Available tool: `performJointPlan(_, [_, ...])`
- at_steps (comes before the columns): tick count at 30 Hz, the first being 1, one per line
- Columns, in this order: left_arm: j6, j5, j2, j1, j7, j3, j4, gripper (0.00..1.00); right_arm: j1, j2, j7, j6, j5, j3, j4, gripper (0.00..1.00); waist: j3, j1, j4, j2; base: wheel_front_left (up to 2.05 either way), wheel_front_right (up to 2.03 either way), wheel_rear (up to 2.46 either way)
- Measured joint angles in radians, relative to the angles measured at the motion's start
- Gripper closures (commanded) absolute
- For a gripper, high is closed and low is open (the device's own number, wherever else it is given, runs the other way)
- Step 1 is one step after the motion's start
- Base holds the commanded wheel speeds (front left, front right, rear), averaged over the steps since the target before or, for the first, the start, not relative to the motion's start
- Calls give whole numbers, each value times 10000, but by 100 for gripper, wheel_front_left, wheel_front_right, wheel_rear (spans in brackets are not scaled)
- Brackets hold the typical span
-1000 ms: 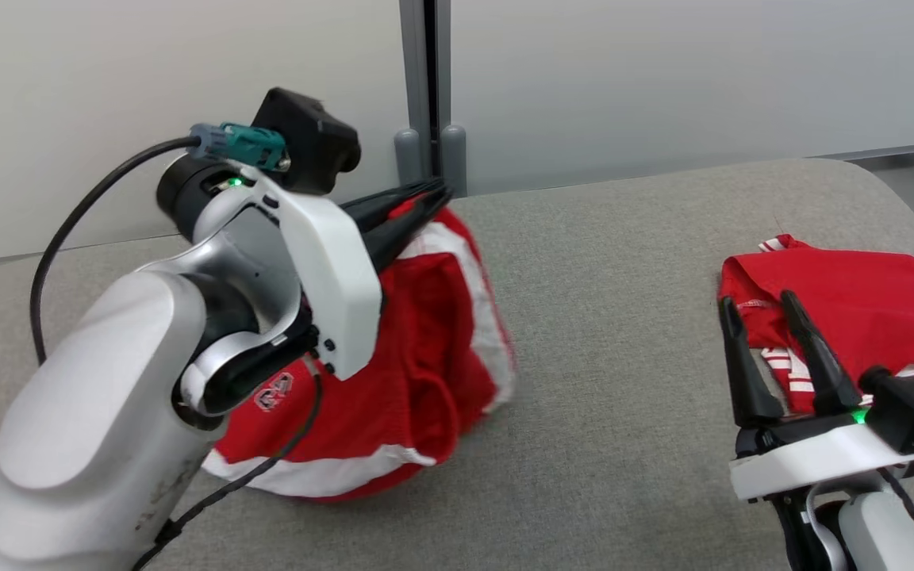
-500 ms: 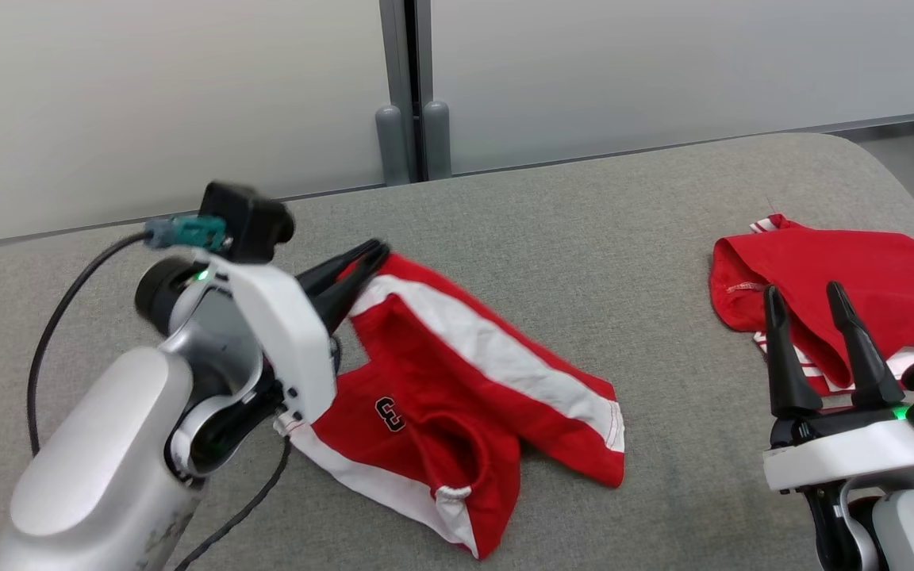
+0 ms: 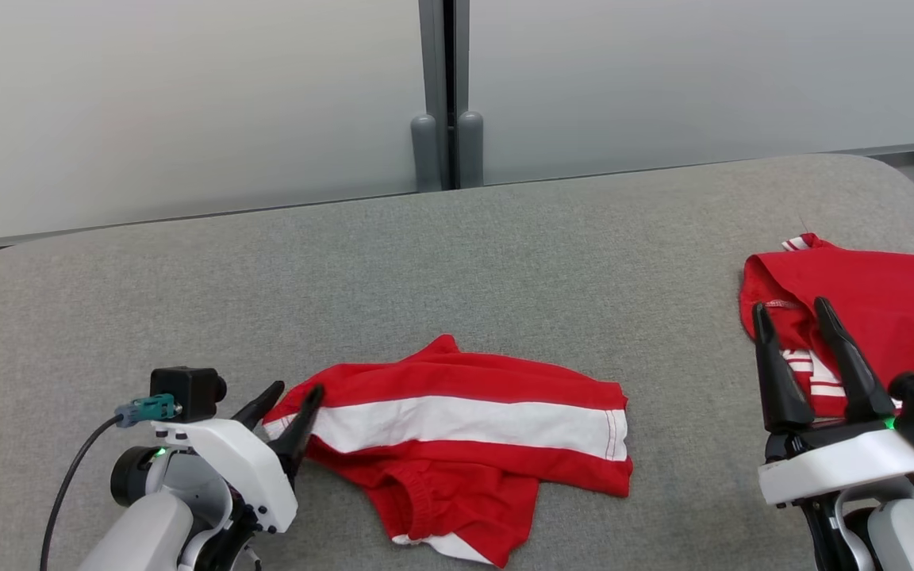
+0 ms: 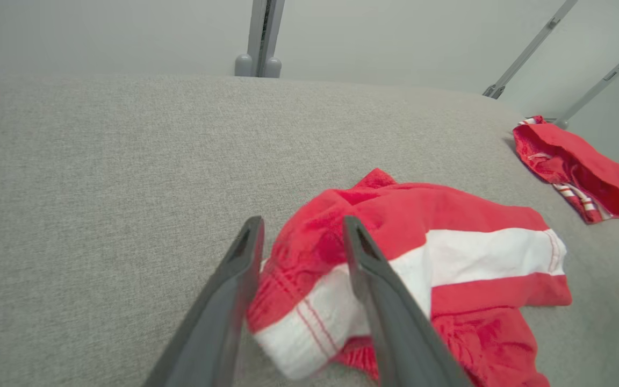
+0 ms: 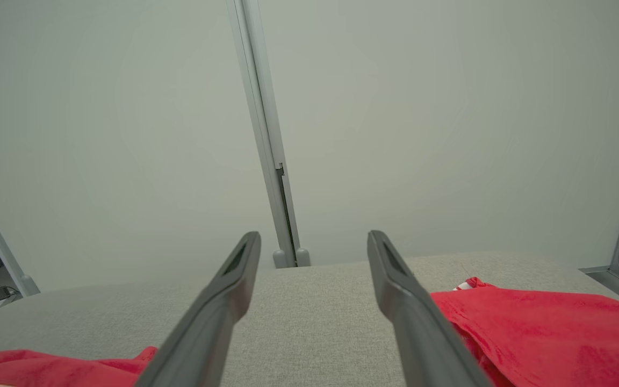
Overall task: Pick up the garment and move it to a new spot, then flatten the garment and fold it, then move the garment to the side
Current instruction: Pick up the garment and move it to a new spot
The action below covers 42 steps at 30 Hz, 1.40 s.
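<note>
Garment: the red garment with a broad white stripe [image 3: 465,420] lies loosely spread on the grey woven-fabric tabletop [image 3: 505,254], towards the front and left of middle
Long axis: its stripe runs left to right across the head view, with the left end at the left gripper [image 3: 301,388] and the rest stretching away towards the right arm
Left gripper: fingers apart, with the garment's white-hemmed end [image 4: 299,328] lying between them and not pinched
Right gripper: the right gripper [image 3: 790,305] is spread wide and empty, well apart from the striped garment, over the near edge of the second red garment with striped trim [image 3: 869,293]
Nearer arm: the left
Judged step: placing looks done, and the bunched lower part still needs flattening
Change: half a second ago the left fingers were closed on this end and the cloth sloped up to them, while now they have parted and the cloth lies down
</note>
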Motion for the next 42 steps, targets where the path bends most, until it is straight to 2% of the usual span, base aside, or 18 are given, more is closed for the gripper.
performJointPlan(3, [-59, -15, -82, -57, -401, -38, 199, 0, 7, -56, 0, 0, 0, 52, 13, 0, -119, 0, 130, 0, 0, 0, 0])
performJointPlan(9, [2, 267, 391, -136, -1112, 107, -284, 0, 102, -148, 0, 0, -2, 54, -13, 0, -299, 0, 363, 0, 0, 0, 0])
performJointPlan(14, [784, 558, 989, -11, -1657, 616, -1634, 0, 169, -213, 0, 0, -19, -35, -127, 0, -459, 0, 506, 0, 0, 0, 0])
performJointPlan(18, [1697, 805, 1400, 650, -2167, 1081, -2878, 0, 352, -217, 0, 0, -21, -196, -184, 0, -542, 1, 633, 0, 0, 0, 0])
performJointPlan(21, [2370, 924, 1452, 1400, -2546, 1350, -3676, 0, 562, -171, 0, 0, -19, -431, -236, 0, -552, 0, 731, 0, 0, 0, 0])
performJointPlan(25, [2752, 869, 1216, 2100, -2884, 1601, -4180, 0, 875, -38, 0, 0, -17, -633, -290, 0, -531, 0, 850, 0, 0, 0, 0])
performJointPlan(29, [3252, 1463, 1062, 2673, -3143, 1703, -4460, 0, 1200, 121, 0, 0, -17, -677, -282, 0, -512, 1, 976, 0, 0, 0, 0])
performJointPlan(32, [3471, 1822, 759, 3084, -3210, 1783, -4585, 0, 1384, 201, 0, 0, -79, -660, -288, 0, -517, 0, 1040, 0, 0, 0, 0])
performJointPlan(38, [3517, 2568, -23, 3862, -3241, 2148, -4909, 0, 1494, 299, 0, 0, -136, -514, -245, 0, -562, 0, 1069, 0, 0, 0, 0])
performJointPlan(42, [3402, 2987, -341, 4163, -3241, 2487, -4976, 0, 1531, 234, 0, 0, -176, -539, -224, 0, -574, 1, 1069, 0, 0, 0, 0])
